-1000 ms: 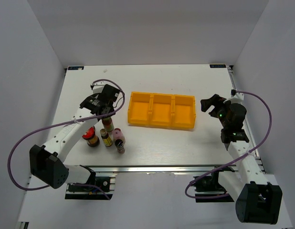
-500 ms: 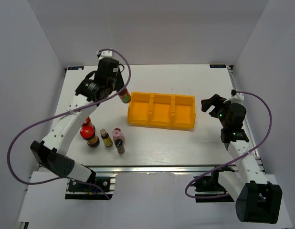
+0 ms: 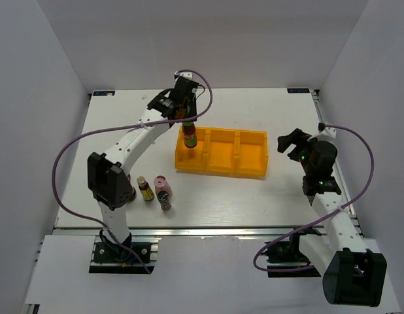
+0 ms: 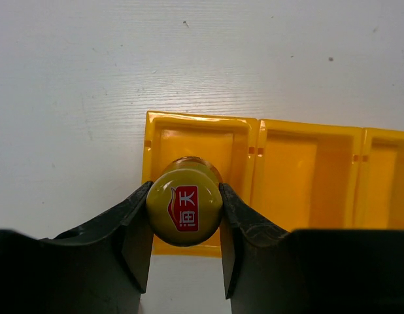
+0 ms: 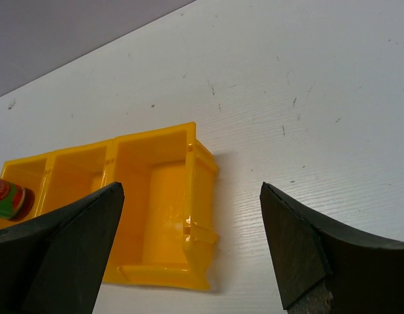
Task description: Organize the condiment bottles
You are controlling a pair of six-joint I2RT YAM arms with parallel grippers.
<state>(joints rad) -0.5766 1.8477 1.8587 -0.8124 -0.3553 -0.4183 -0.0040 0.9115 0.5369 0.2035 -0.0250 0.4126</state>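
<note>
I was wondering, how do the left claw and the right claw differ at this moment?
The left claw is shut on a yellow-capped bottle; the right claw is wide open and holds nothing. The left claw is above the left compartment of the yellow tray; the right claw is off the tray's right end, apart from it. Both are dark, and both wrist cameras show the tray.

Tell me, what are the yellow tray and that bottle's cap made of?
Yellow tray: probably moulded plastic, glossy; light glints off its thin walls and rounded corners. Bottle cap: likely smooth plastic too, olive-yellow with a shiny highlight and red printed label; coated metal can't be ruled out.
</note>
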